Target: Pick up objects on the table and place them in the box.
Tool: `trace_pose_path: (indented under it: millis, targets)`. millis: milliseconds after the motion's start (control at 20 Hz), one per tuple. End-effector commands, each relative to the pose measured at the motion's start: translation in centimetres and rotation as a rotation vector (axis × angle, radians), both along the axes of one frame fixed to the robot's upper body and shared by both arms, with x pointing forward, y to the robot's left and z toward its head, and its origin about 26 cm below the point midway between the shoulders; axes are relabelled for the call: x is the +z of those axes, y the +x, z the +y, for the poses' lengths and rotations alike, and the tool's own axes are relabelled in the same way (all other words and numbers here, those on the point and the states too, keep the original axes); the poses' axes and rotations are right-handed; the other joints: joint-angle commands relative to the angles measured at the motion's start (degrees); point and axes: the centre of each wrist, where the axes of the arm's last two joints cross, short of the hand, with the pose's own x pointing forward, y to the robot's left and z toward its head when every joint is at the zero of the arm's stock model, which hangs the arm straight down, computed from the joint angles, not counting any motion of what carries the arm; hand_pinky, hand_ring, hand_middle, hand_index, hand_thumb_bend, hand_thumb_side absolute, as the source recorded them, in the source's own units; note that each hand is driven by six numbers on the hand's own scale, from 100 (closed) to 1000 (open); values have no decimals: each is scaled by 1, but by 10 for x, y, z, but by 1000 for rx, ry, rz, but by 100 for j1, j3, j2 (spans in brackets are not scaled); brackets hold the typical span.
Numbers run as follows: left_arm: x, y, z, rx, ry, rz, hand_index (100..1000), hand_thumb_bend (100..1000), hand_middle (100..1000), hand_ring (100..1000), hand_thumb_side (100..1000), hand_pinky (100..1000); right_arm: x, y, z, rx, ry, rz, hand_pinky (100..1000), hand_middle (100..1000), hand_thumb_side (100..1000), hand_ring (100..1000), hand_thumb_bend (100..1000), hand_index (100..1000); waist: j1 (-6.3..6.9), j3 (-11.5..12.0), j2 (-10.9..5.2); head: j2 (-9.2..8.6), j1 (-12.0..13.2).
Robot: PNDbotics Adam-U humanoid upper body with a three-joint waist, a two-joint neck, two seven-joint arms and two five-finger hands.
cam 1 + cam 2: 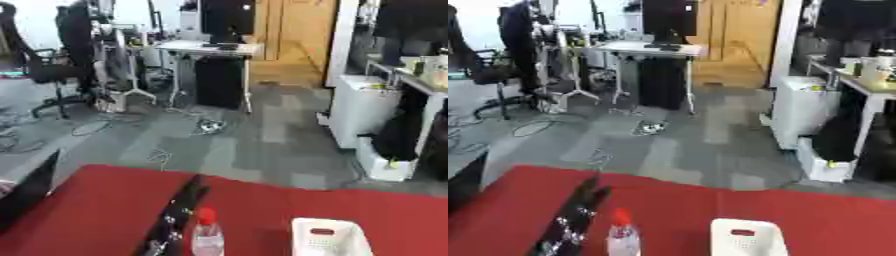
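A clear plastic bottle [207, 239] with a red cap stands upright on the red table [96, 210], near the lower edge of the view. Just to its left my left hand [180, 205] reaches up from below, black, with its fingers straight and pointing away from me. The hand lies beside the bottle and holds nothing; whether it touches the bottle I cannot tell. A white box [331, 239] with perforated walls and a handle slot sits to the right of the bottle, cut off by the lower edge. My right hand shows in neither view.
A dark flat object [26, 192] juts in at the table's left edge. Beyond the far edge of the table lie grey carpet, a desk [210, 50], office chairs and white cabinets [363, 107].
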Motion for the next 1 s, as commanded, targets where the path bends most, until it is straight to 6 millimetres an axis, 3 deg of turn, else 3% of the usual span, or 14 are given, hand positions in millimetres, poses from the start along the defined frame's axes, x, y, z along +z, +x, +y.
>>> trace_pose_path:
  millis: [50, 150, 200, 300, 450, 1000]
  targets:
    - [8, 0, -1, -11, 13, -28, 1000, 320, 1000, 977, 857, 1000, 5, 0, -2, -1, -13, -22, 873, 870, 1000, 855, 100, 898, -5, -17, -53, -79, 105]
    - [8, 0, 0, -11, 19, -28, 1000, 360, 1000, 977, 801, 1000, 4, 0, -2, 0, -20, -21, 872, 870, 1000, 855, 100, 898, -2, -25, -51, -65, 167]
    - [8, 0, 0, -12, 24, -28, 1000, 423, 1000, 977, 691, 1000, 4, 0, -2, 1, -23, -21, 872, 869, 994, 855, 100, 898, 1, -27, -48, -55, 198]
    - [8, 0, 0, -10, 38, -28, 1000, 483, 1000, 979, 604, 1000, 4, 0, -2, 2, -29, -20, 871, 870, 979, 855, 100, 897, 9, -29, -41, -21, 260]
    - [8, 0, 0, -8, 42, -15, 1000, 560, 1000, 994, 519, 1000, 3, 0, -3, 6, -40, -19, 871, 869, 968, 855, 100, 895, 22, -29, -32, 70, 317]
    - [31, 8, 19, 71, 75, 122, 1000, 697, 1000, 1000, 500, 1000, -1, 0, -6, 17, -90, -12, 872, 867, 961, 855, 100, 877, 89, -8, -39, 307, 399]
